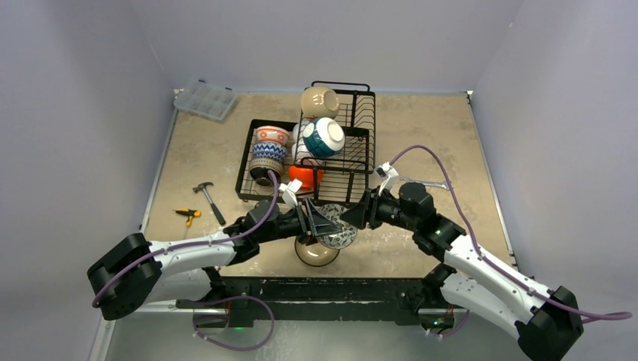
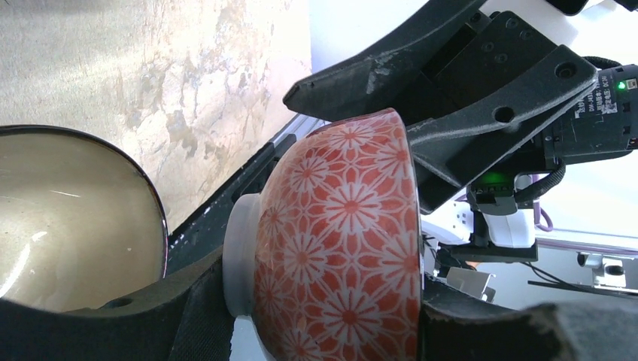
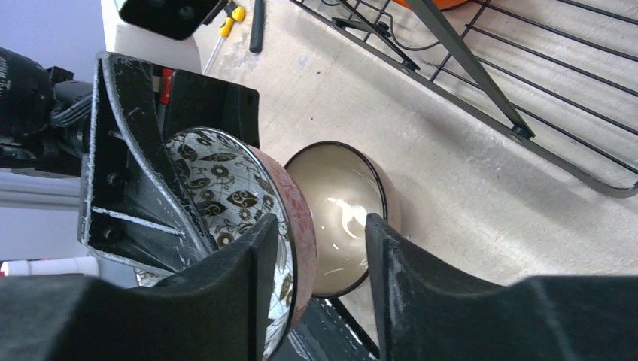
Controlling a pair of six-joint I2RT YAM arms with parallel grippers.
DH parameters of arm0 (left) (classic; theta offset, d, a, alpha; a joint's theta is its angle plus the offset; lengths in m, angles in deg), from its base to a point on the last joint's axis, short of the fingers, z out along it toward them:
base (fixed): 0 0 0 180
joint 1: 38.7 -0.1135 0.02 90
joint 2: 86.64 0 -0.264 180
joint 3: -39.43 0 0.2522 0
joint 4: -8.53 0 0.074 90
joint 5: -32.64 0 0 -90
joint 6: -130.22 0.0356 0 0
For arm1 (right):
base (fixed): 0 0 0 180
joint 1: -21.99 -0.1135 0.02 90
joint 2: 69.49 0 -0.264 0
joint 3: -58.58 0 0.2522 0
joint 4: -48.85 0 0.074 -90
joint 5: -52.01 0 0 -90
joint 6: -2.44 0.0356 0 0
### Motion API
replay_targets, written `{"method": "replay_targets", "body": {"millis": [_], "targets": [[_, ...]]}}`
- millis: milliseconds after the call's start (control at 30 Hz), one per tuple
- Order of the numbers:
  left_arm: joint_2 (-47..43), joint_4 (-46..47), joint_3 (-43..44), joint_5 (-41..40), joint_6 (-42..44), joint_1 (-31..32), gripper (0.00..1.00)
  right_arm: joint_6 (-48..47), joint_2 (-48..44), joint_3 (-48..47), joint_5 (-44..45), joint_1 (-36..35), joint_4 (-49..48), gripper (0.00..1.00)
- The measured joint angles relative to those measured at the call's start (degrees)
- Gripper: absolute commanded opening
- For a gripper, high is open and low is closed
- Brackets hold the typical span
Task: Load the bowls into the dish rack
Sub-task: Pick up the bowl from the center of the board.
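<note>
A red floral bowl (image 1: 336, 235) (image 2: 338, 241) hangs on its side between both grippers, above the table's near half. My left gripper (image 1: 320, 226) (image 2: 320, 301) is shut on it, one pad on the white foot and the other across the mouth. My right gripper (image 1: 350, 218) (image 3: 320, 248) stands open astride the bowl's rim (image 3: 301, 218), one finger inside the patterned mouth and the other well off the outer wall. A tan bowl (image 1: 316, 252) (image 3: 338, 203) sits upright on the table just below. The black dish rack (image 1: 331, 150) behind holds several bowls, among them teal (image 1: 325, 138), orange (image 1: 305, 177) and blue-patterned (image 1: 268, 154).
A clear compartment box (image 1: 205, 99) lies at the back left. A hammer (image 1: 209, 200) and a yellow-handled tool (image 1: 186, 215) lie left of the rack. The rack's front wire edge (image 3: 489, 83) runs close behind the grippers.
</note>
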Motion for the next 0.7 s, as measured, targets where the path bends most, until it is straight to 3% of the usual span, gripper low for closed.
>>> {"method": "replay_targets", "body": {"millis": [100,333,433,567,700], "targets": [[-0.63,-0.22,-0.11,-0.04,0.07,0.0,0.52,0.15,-0.39,-0.02,0.24,0.0,0.85,0.58],[-2.47,-1.44,-0.15,-0.15,1.27,0.0,0.53,0.52,-1.51,-0.02,0.44,0.0,1.22,0.55],[-2.89,-1.68,-0.15,-0.15,1.62,0.0,0.54,0.57,-1.49,-0.02,0.44,0.0,1.22,0.43],[-3.48,-2.38,-0.15,-0.26,2.78,-0.02,0.65,0.83,-1.51,-0.02,0.33,-0.02,1.18,0.16],[-3.93,-2.75,-0.15,-0.33,3.13,-0.02,0.67,1.07,-1.49,-0.02,0.81,0.0,1.66,0.08]]}}
